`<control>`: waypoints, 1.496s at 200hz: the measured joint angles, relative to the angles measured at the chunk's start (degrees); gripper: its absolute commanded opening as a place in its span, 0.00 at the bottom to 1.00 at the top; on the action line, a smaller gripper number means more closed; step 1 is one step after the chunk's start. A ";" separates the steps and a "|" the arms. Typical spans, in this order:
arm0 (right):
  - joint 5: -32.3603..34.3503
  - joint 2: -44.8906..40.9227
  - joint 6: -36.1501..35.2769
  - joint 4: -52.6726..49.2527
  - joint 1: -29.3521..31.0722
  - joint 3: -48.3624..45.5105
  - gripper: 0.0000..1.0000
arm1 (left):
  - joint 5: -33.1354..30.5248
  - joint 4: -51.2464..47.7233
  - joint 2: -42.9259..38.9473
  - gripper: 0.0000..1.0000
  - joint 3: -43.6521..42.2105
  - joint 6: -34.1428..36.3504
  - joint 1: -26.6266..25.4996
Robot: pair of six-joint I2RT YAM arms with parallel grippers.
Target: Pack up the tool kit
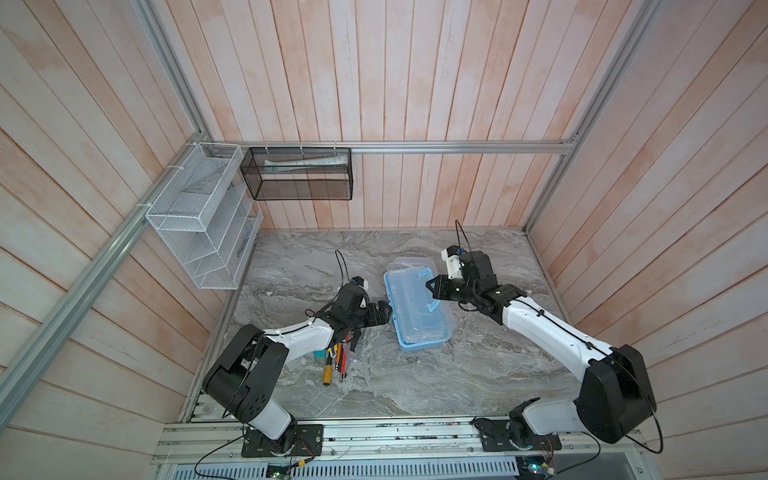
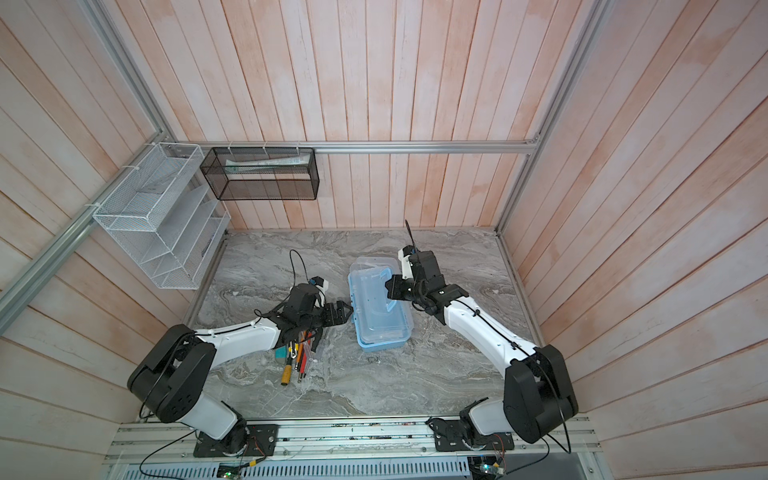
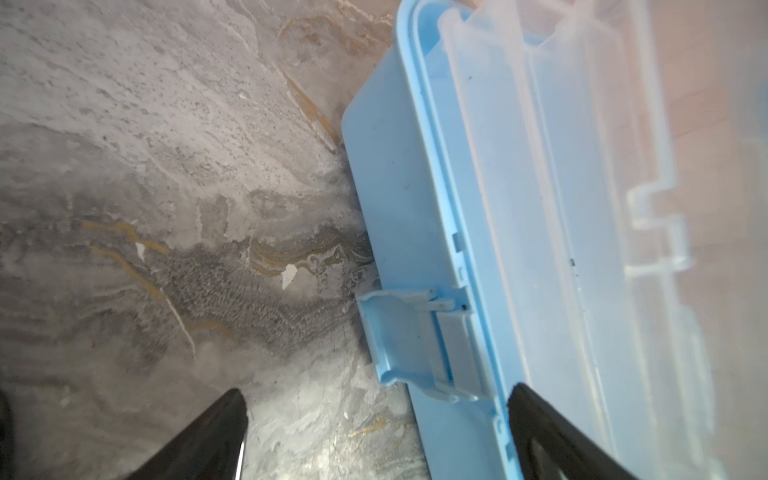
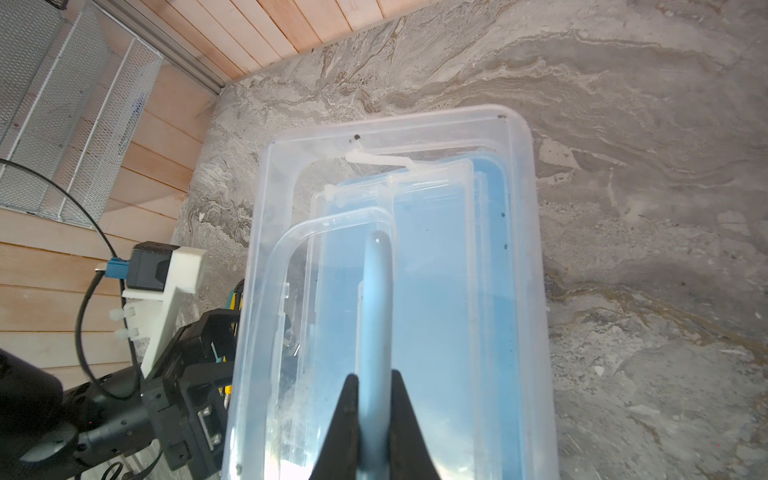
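Observation:
The tool kit (image 1: 415, 328) (image 2: 380, 332), a pale-blue case with a clear lid (image 4: 519, 166), lies mid-table in both top views. My right gripper (image 1: 430, 286) (image 2: 388, 286) (image 4: 374, 374) is shut on its blue loop handle (image 4: 377, 291) above the lid. Clear trays show through the lid. My left gripper (image 1: 387, 311) (image 2: 347, 311) (image 3: 376, 392) stands open at the case's left side (image 3: 415, 208), its fingers (image 3: 216, 436) astride the side wall, close to a blue latch (image 3: 407, 345) that sticks out unfastened. Nothing is between the left fingers but the case wall.
A pile of hand tools (image 1: 336, 361) (image 2: 297, 361), one with a yellow handle, lies under my left forearm. A white wire mesh rack (image 1: 199, 224) hangs on the left wall and a black mesh basket (image 1: 299, 174) on the back rail. Wooden walls close three sides.

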 measured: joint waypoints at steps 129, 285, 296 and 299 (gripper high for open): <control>-0.20 0.00 0.42 0.11 -0.22 -0.04 0.00 | 1.42 2.14 1.95 1.00 0.11 0.00 0.00; -0.20 0.00 0.63 0.07 -0.37 -0.04 0.00 | 2.60 4.26 3.08 0.99 0.26 -0.31 0.00; -0.20 0.00 0.61 0.09 -0.37 -0.04 0.00 | 2.56 4.74 2.71 0.99 -0.20 -0.76 0.02; -0.20 0.00 0.61 0.09 -0.37 -0.04 0.00 | 2.54 4.83 2.54 0.99 -0.39 -0.87 0.02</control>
